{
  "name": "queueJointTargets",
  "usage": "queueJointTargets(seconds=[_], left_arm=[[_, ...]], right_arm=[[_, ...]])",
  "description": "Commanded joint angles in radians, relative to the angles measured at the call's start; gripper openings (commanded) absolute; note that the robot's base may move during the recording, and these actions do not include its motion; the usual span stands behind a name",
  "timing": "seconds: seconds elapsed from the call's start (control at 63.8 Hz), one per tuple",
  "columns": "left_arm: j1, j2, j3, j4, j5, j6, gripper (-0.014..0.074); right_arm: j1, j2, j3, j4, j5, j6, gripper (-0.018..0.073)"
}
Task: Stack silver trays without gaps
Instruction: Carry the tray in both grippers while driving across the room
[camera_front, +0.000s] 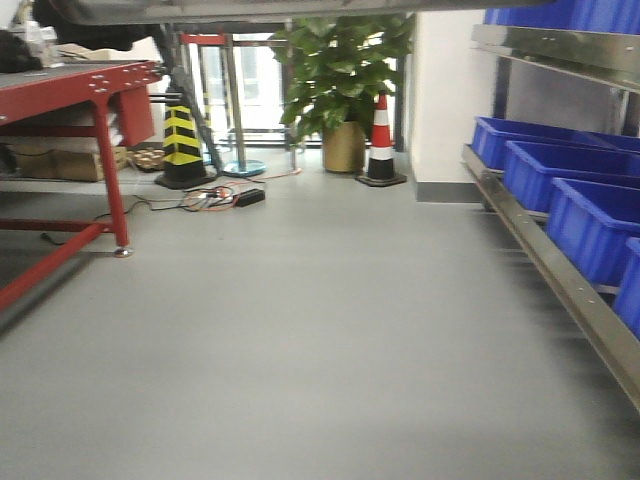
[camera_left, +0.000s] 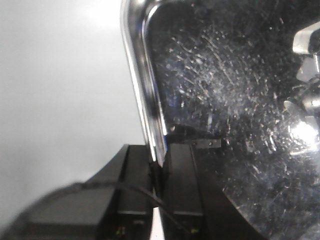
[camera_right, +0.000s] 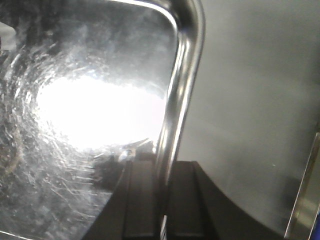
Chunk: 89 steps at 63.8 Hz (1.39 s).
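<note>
A silver tray fills both wrist views, carried above the grey floor. In the left wrist view its scratched shiny bottom (camera_left: 235, 90) lies to the right and its thin rim (camera_left: 142, 95) runs down into my left gripper (camera_left: 159, 157), which is shut on that rim. In the right wrist view the glaring tray bottom (camera_right: 85, 110) lies to the left, and its rim (camera_right: 180, 100) runs down between the black fingers of my right gripper (camera_right: 162, 170), shut on it. The tray but no gripper shows at the top edge of the front view.
Blue plastic crates (camera_front: 590, 225) line a steel shelf (camera_front: 560, 275) along the right. A red-framed table (camera_front: 80, 95) stands at left. Far back are a yellow-black cone (camera_front: 183, 145), an orange-white cone (camera_front: 381, 140), a potted plant (camera_front: 340, 90) and floor cables (camera_front: 215, 198).
</note>
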Motion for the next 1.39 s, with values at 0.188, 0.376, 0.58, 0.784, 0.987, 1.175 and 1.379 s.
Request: queueJointTargets(seconds=[0.188,0.376,0.58,0.784,0.987,1.175,1.379], left_arm=[[-0.009,-0.037,-0.024,0.012,0.066,0.028,-0.0048],[-0.009,-0.037,-0.024,0.012,0.066,0.028,-0.0048],[-0.009,-0.037,-0.024,0.012,0.066,0.028,-0.0048],[-0.009,-0.037,-0.024,0.012,0.066,0.028,-0.0048],[-0.009,-0.037,-0.024,0.012,0.066,0.028,-0.0048],[-0.009,-0.037,-0.024,0.012,0.066,0.028,-0.0048],[-0.009,-0.037,-0.024,0.012,0.066,0.028,-0.0048]], right_arm=[[0.0,-0.045,-0.029,-0.017,0.034,-0.018,0.0056],[0.0,-0.045,-0.029,-0.017,0.034,-0.018,0.0056],[0.0,-0.045,-0.029,-0.017,0.034,-0.018,0.0056],[0.0,-0.045,-0.029,-0.017,0.034,-0.018,0.0056],[0.0,-0.045,-0.029,-0.017,0.034,-0.018,0.0056],[0.0,-0.045,-0.029,-0.017,0.034,-0.018,0.0056],[0.0,-0.045,-0.029,-0.017,0.034,-0.018,0.0056]])
